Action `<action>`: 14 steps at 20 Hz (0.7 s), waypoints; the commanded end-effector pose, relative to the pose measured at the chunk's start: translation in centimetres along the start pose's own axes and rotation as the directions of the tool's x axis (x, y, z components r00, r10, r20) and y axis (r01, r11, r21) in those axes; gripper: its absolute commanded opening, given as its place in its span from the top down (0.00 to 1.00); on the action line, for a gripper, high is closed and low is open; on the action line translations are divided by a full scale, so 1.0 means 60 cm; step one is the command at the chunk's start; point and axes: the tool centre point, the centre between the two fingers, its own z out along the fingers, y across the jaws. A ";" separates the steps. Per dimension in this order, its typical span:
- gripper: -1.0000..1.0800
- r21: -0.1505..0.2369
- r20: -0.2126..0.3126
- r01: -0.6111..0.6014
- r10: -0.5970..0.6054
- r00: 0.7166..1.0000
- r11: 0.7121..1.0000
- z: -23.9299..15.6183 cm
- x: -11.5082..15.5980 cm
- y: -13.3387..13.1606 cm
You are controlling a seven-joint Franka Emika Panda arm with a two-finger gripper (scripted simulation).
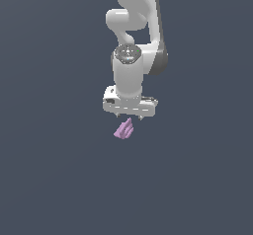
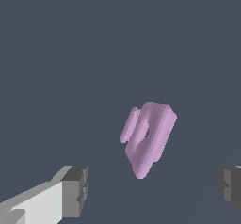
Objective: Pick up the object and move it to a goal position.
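The object is a small pale lilac lump with ridged, jagged facets, lying on the dark grey surface. My white gripper hangs straight above it, pointing down, with the fingertips just over the lump's upper edge. In the wrist view the object lies beyond and between the two dark finger pads, nearer the middle than either pad. My gripper is open wide and holds nothing.
The dark grey surface runs flat in every direction around the object. The white arm rises behind the gripper. Nothing else shows in either view.
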 end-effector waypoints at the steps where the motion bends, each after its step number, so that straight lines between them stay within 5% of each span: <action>1: 0.04 -0.002 -0.001 -0.049 0.049 0.999 0.999 0.011 0.000 0.003; 14: 0.04 -0.016 -0.017 -0.323 0.323 0.946 0.946 0.071 0.001 0.023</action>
